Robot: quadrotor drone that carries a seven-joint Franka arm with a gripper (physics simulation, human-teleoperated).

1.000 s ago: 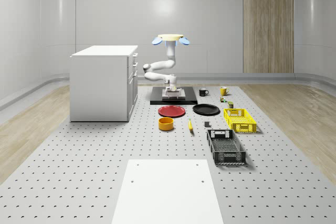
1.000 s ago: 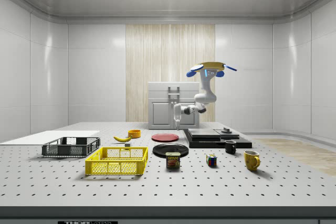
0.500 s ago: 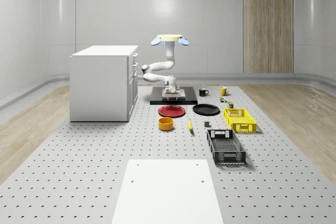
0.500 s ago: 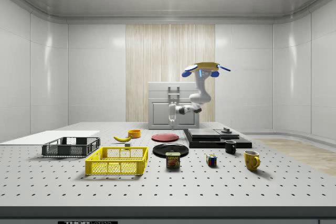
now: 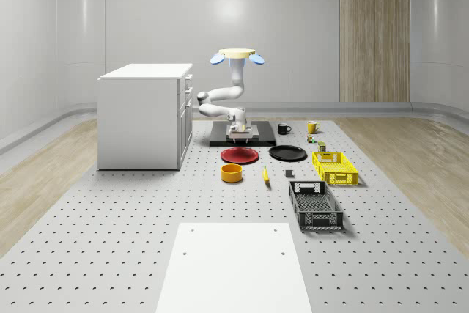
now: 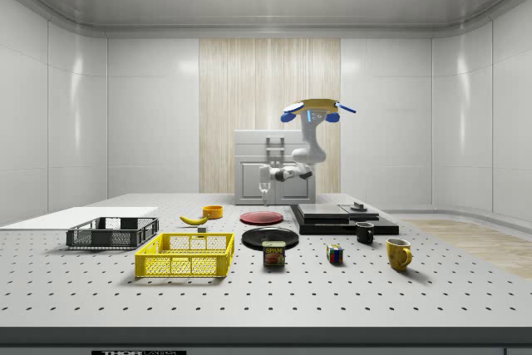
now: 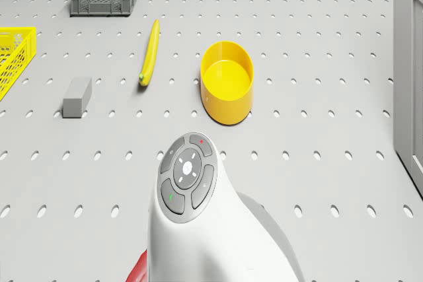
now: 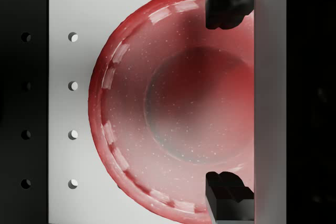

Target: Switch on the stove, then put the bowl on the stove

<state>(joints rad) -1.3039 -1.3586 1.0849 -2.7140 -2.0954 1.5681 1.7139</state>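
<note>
Bowl (image 5: 232,173): where does it sit?

The yellow bowl stands upright on the table (image 5: 110,254), well apart from the pincer (image 5: 237,131) and lower than it. It lies on the far side of the red plate (image 5: 239,155) from the pincer's arm, with nothing touching it. A banana (image 5: 265,174) lies just beside it.

And the pincer?

It hangs in the air, pointing straight down over the red plate, near the plate's middle. In the wrist view the two fingertips (image 8: 229,3) stand wide apart with the plate showing between them. The pincer is released and holds nothing.

Where is the stove?

The black stove rests on the table just behind the pincer, beside the plate, on the side away from the bowl. Nothing of the robot touches it.

And the drone (image 5: 237,53)?

It hovers high above the pincer, over the stove's edge nearest the plate. The white arm bends down from it to the pincer.
</note>
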